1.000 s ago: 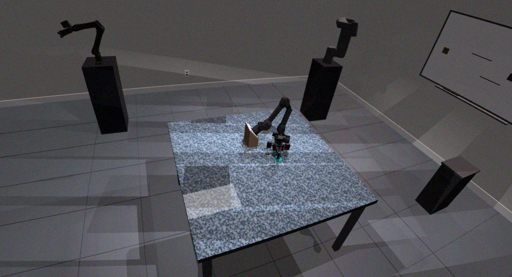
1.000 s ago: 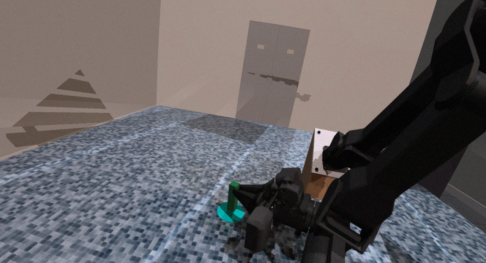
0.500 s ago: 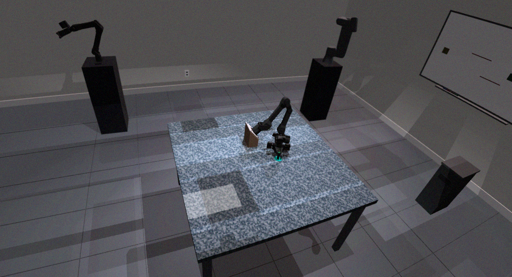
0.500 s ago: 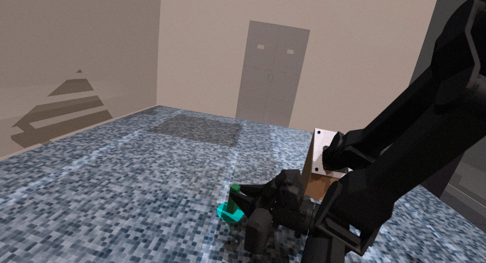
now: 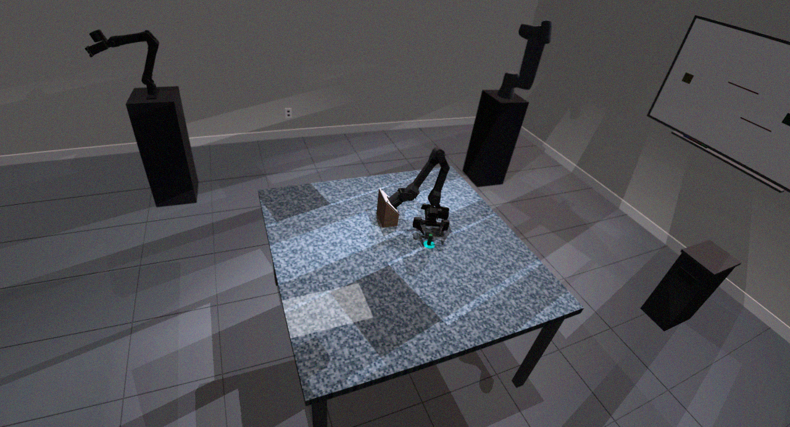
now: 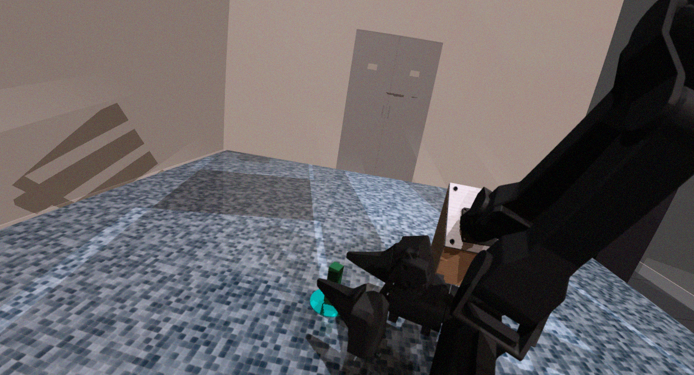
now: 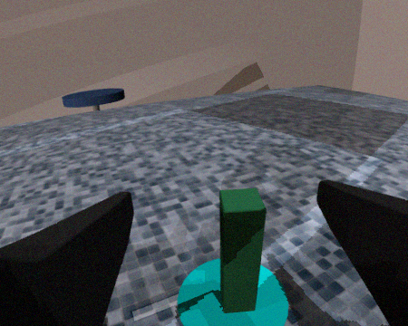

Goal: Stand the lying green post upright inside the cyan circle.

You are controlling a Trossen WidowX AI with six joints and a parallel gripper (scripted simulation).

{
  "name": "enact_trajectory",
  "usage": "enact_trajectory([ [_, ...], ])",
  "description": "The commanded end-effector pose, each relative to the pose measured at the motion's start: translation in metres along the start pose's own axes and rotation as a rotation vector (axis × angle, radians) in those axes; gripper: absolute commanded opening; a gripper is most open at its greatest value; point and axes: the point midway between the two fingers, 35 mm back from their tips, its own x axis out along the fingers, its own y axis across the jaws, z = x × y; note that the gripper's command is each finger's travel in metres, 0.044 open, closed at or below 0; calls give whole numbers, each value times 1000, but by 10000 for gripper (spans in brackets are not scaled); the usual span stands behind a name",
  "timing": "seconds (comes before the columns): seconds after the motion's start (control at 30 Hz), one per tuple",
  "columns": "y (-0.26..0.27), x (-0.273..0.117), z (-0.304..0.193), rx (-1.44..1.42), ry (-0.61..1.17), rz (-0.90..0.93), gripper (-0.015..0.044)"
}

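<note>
The green post stands upright on the cyan circle, its foot within the circle in the wrist view. My gripper is open, with one finger on each side of the post. In the wrist view, gaps show between the post and both fingers. In the exterior view, the nearer finger hides part of the post's lower half and part of the circle.
My arm is mounted on a wooden wedge block with a white plate, beside the gripper on the speckled table. A blue stool stands beyond the table edge. Two black pedestals with other arms stand away from the table.
</note>
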Motion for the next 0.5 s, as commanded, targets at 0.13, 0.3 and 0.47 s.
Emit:
enact_trajectory([
  [0.13, 3, -1, 25, -3, 4, -7, 400],
  [0.3, 3, -2, 41, -2, 4, -6, 400],
  [0.47, 2, -4, 57, -2, 2, -3, 400],
])
